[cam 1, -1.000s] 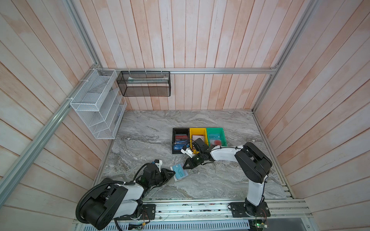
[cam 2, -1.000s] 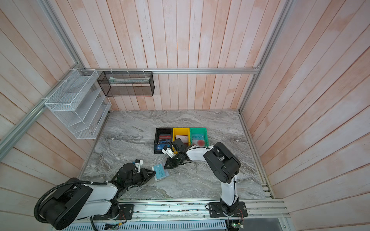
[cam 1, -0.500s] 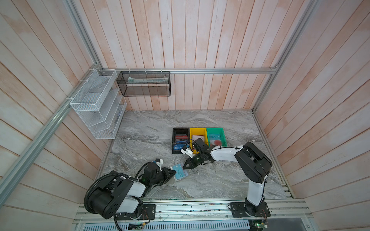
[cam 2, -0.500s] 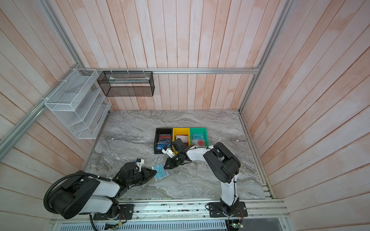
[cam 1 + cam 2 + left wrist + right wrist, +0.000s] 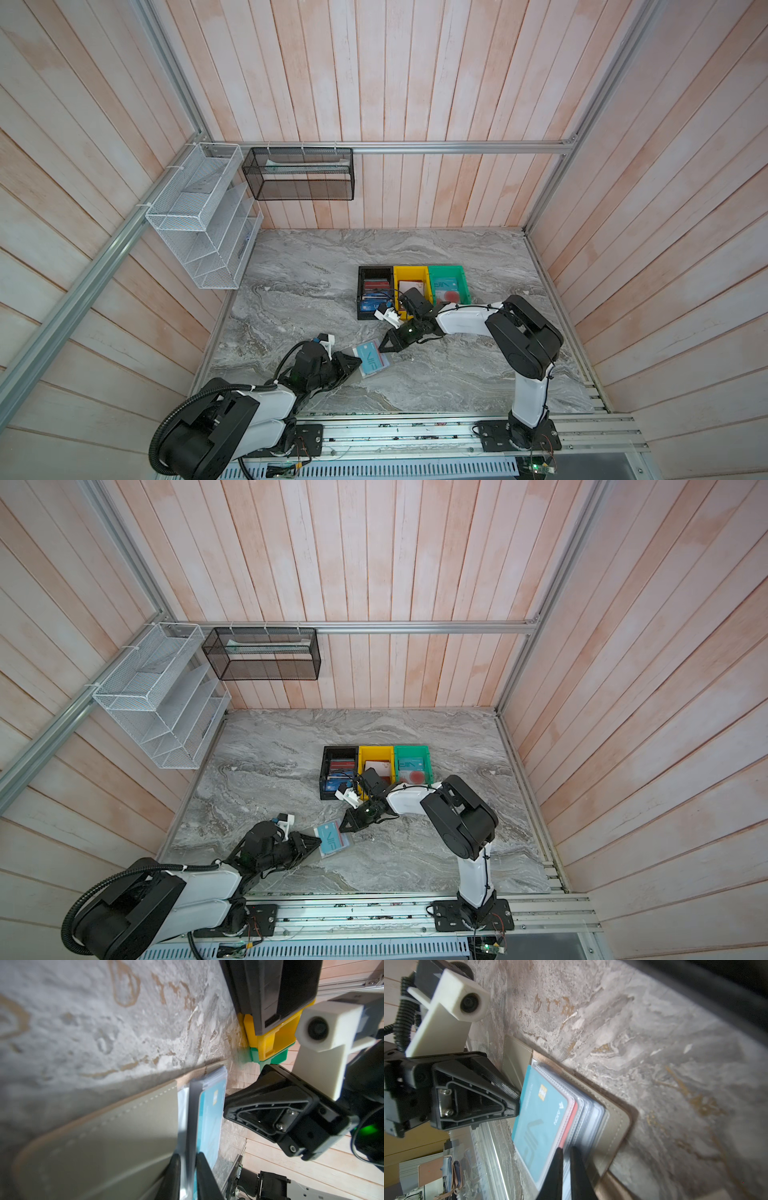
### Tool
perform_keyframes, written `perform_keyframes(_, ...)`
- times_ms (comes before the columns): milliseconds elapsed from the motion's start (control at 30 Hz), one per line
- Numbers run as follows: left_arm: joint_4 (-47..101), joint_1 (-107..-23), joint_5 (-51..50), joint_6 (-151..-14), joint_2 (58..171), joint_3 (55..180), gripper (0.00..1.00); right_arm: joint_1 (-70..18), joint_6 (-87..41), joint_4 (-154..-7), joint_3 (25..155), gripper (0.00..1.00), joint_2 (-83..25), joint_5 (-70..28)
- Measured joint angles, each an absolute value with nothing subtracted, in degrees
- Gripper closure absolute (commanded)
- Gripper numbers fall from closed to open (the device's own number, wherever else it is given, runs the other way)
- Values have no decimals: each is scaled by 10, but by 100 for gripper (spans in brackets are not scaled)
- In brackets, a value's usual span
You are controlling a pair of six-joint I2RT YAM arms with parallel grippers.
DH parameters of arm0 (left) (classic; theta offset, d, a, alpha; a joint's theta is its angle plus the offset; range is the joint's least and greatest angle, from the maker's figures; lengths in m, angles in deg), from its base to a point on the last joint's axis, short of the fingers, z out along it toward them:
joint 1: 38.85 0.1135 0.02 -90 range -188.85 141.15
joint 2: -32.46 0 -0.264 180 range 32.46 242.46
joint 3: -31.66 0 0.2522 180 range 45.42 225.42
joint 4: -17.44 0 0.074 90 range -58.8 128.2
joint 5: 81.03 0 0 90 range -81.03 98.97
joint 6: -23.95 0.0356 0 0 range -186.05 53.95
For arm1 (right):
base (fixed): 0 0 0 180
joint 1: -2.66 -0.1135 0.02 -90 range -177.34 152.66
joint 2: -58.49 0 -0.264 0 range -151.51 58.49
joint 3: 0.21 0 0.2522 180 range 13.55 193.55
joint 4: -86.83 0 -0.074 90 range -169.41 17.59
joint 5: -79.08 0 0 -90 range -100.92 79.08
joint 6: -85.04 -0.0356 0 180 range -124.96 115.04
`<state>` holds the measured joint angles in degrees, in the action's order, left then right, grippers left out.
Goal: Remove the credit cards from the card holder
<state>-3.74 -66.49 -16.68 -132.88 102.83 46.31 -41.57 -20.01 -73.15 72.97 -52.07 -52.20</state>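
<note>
Left gripper [image 5: 188,1177] is still part open by teal card [image 5: 542,1118] at its left edge — stiff, light, likely slick; right gripper [image 5: 566,1167] clamps the floppy card holder [image 5: 613,1126].

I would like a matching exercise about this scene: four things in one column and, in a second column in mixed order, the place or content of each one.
Things:
1. black bin
2. yellow bin
3. green bin
4. card holder

Descriptions:
A. stands at the right end of the bin row in both top views, with a red round thing inside
B. lies on the table, in front of the bins
C. holds a red card and a blue card
D. stands in the middle of the bin row

Pairs: 1-C, 2-D, 3-A, 4-B
</note>
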Motion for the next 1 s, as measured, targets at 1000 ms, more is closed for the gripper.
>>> perform_keyframes(1000, -17, -665, -169, -1322, 1011, 468, 83, -426, -198, -712, 742, 87, -523, -515)
